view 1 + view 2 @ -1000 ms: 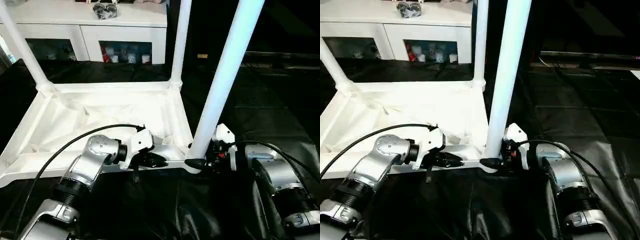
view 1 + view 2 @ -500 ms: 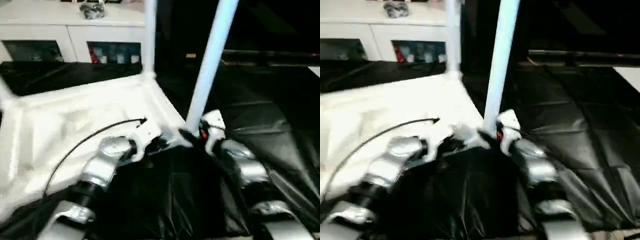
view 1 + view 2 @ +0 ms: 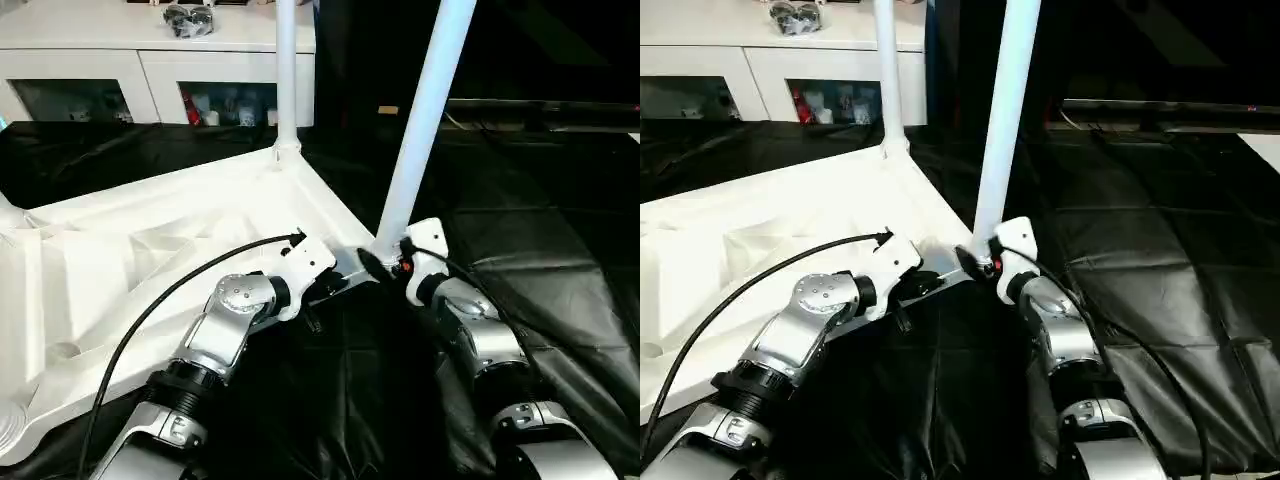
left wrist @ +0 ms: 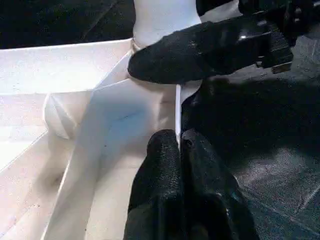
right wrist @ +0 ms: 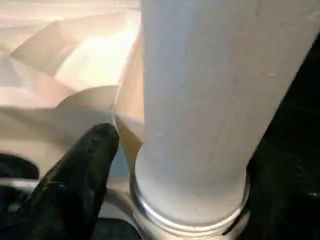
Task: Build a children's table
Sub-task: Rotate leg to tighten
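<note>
Gripping the tabletop [image 3: 150, 250] at its near right corner, we had both grippers working the same spot. Tabletop lay upside down on the black sheet [image 3: 560, 260] covering the floor, ribbed underside up, turned so one corner pointed toward our arms. Our left gripper [image 4: 178, 142] had its two black fingers pressed together on the thin upright rim of the tabletop, just beside the corner socket; the rim edge showed as a white sliver between the fingertips. Our right gripper [image 3: 372, 266] sat at the base of the near leg [image 3: 425, 110], where that leg entered the socket. In the left wrist view one right finger [image 4: 200, 50] lay across the front of the leg base; in the right wrist view the same finger [image 5: 80, 170] stood apart from the leg on the tabletop side, with the leg's metal collar [image 5: 190, 215] just beside it. So the right gripper was partly open at the leg base. Near leg stood seated in the socket, tilted slightly to the right in the head views. A second leg [image 3: 285, 70] stood upright in the far corner socket. A third socket corner with a leg stub [image 3: 8, 212] showed at the left edge of the tabletop. White cabinet [image 3: 150, 60] with glass doors stood beyond the sheet, well apart from the tabletop, with a small grey object [image 3: 190, 17] on its top.
</note>
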You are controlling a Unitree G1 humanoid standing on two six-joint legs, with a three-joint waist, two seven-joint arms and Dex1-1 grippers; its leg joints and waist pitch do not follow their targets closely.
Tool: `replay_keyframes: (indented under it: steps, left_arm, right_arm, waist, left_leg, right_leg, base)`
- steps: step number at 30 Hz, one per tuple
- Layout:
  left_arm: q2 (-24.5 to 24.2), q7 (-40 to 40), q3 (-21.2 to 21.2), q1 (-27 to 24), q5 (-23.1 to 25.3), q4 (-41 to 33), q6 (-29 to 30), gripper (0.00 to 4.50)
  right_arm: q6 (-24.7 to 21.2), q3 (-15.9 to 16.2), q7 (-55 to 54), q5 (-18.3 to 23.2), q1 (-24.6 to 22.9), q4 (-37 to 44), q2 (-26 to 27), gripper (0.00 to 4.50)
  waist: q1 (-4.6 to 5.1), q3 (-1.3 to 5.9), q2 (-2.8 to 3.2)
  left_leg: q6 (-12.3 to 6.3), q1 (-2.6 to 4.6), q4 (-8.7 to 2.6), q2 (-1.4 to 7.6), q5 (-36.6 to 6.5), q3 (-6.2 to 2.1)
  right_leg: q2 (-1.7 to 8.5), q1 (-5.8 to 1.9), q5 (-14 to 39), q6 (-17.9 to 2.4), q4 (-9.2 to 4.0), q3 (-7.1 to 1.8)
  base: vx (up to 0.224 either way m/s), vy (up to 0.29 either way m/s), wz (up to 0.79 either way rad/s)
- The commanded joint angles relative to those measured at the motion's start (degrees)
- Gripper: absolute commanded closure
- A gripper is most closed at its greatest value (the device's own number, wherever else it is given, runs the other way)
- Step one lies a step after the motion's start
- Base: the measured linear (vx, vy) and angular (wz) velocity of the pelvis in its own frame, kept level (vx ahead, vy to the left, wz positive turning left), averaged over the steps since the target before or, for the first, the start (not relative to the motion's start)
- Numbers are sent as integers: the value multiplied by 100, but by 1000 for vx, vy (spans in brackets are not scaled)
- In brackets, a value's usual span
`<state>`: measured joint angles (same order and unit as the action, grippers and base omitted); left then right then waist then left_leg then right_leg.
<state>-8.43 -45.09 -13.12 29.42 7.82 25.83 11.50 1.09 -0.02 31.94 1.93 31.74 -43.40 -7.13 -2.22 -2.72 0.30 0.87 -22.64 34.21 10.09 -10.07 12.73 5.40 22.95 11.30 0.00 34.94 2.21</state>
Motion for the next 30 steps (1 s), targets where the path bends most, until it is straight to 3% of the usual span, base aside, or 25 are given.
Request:
replay_keyframes:
  steps: [1, 6, 9, 15, 17, 23, 24, 30]
  left_arm:
    - [138, -469, -239, 49, -383, -415, -403, 450]
    - [-182, -955, -210, 15, -512, -460, -526, 450]
    - [-375, -1204, -192, 23, -549, -417, -602, 450]
    - [-726, -1780, -201, 35, -685, -395, -588, 450]
    - [-765, -1867, -212, 63, -695, -353, -592, 450]
    - [-799, -1995, -225, 108, -714, -245, -652, 450]
    - [-804, -2023, -233, 115, -724, -241, -650, 450]
    - [-814, -2066, -248, 134, -765, -228, -667, 450]
  right_arm:
    - [-15, 450, 706, 9, -11, -26, 90, 63]
    - [-101, 610, 1838, 220, -135, 342, -241, 63]
    - [-230, 771, 2555, 354, -264, 627, -484, 63]
    - [-274, 1010, 3872, 717, -557, 1201, -929, 63]
    - [-400, 1082, 4130, 733, -613, 1310, -1035, 88]
    - [-530, 1233, 4451, 712, -731, 1469, -1182, 124]
    - [-553, 1239, 4445, 717, -742, 1499, -1176, 129]
    - [-639, 1235, 4444, 732, -794, 1591, -1124, 169]
  waist:
    - [-15, 355, -22]
    - [-49, 344, -26]
    - [-92, 342, -19]
    - [-181, 353, -27]
    - [-189, 350, -20]
    - [-276, 349, -4]
    - [-284, 349, 28]
    - [-281, 359, -31]
  left_leg:
    - [-185, 162, -440, 333, -1397, -215]
    - [-328, 159, -430, 342, -1311, -207]
    - [-292, 192, -433, 366, -1383, -199]
    - [-285, 174, -426, 370, -1276, -188]
    - [-290, 179, -428, 375, -1259, -187]
    - [-200, 193, -437, 376, -1328, -193]
    - [-182, 197, -438, 373, -1344, -197]
    - [-204, 182, -429, 370, -1269, -193]
  right_leg:
    - [311, -200, 800, -1314, -418, -196]
    - [306, -210, 694, -1390, -410, -191]
    - [299, -195, 782, -1388, -409, -188]
    - [314, -200, 692, -1417, -370, -188]
    - [308, -188, 651, -1464, -364, -182]
    - [318, -186, 740, -1450, -376, -185]
    - [319, -184, 757, -1445, -378, -184]
    - [319, -201, 609, -1471, -356, -180]
  base:
    - [0, 0, 0]
    - [0, 0, 0]
    - [0, 0, 0]
    - [0, 0, 0]
    - [0, 0, 0]
    - [0, 0, 0]
    - [0, 0, 0]
    - [0, 0, 0]
